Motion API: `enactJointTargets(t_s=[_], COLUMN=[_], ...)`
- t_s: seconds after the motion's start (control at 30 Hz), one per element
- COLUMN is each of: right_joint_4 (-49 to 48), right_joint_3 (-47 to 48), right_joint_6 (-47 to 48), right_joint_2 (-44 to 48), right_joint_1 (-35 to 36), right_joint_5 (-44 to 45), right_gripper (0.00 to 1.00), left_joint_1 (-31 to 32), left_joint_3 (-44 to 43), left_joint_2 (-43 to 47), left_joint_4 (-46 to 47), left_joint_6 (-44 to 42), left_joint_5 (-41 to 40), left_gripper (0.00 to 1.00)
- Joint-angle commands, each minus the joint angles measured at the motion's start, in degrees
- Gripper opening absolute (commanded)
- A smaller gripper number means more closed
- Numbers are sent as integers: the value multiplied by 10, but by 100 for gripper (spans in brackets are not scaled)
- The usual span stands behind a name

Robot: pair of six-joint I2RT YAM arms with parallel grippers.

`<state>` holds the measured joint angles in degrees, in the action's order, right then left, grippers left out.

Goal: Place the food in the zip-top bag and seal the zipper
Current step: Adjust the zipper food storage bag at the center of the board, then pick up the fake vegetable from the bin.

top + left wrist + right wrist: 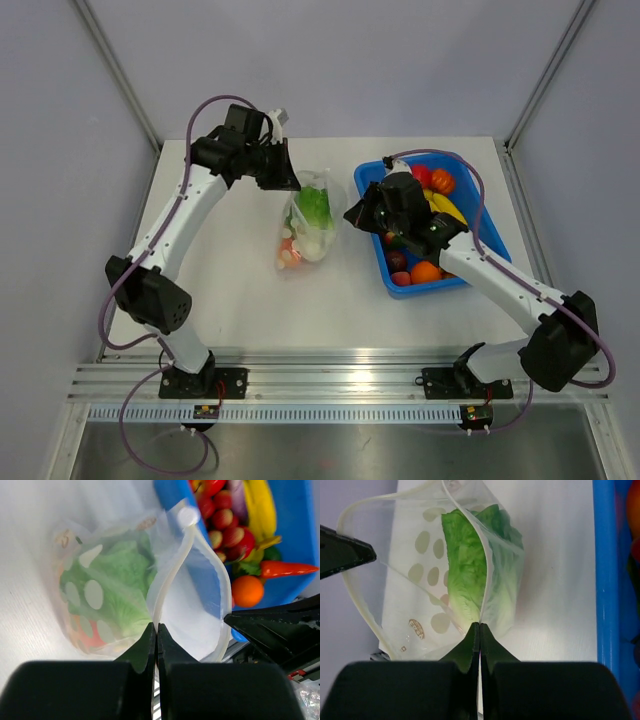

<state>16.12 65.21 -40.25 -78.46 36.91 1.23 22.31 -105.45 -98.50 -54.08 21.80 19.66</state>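
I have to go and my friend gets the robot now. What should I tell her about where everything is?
Left gripper: shut on one lip of the zip-top bag mouth.
Right gripper: shut on the other lip, so the mouth is spread open.
Bag: held up by its mouth between the two grippers, left of the blue tray.
Done: the lettuce and a red-orange piece are inside the bag.
Left: the banana, orange and other food in the tray are not bagged, and the zipper is not sealed.
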Motion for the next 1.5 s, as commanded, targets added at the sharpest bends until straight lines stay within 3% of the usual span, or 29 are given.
enactJointTargets(t_s=[0.0,0.13,0.47,0.53,0.57,0.67,0.7,0.83,1.0,1.23,1.47], right_joint_4=[-11,-21,1,19,25,51,62,118,215,223,76], right_joint_3=[20,-26,-25,-6,-2,10,22,46,23,-55,-118], right_joint_6=[14,-1,10,20,23,41,47,84,96,102,98], right_joint_2=[7,-8,13,18,32,80,93,143,160,127,82], right_joint_1=[6,6,6,6,6,5,3,-23,-124,-222,-222], right_joint_5=[19,24,55,61,69,100,112,166,223,135,-38], right_gripper=[0,0,3,17,31,62,65,69,76,75,73], left_joint_1=[4,5,33,42,46,50,50,53,59,65,64], left_joint_3=[-11,51,37,39,45,66,67,58,55,63,74], left_joint_2=[35,24,13,2,1,11,12,16,19,23,20], left_joint_4=[18,35,35,35,39,62,67,67,71,72,77], left_joint_6=[-5,-4,-5,-4,2,15,17,25,28,27,25], left_joint_5=[-1,-9,-4,4,4,6,6,10,9,6,5], left_gripper=[0,0,0,0,0,0,0,0,0,0,0])
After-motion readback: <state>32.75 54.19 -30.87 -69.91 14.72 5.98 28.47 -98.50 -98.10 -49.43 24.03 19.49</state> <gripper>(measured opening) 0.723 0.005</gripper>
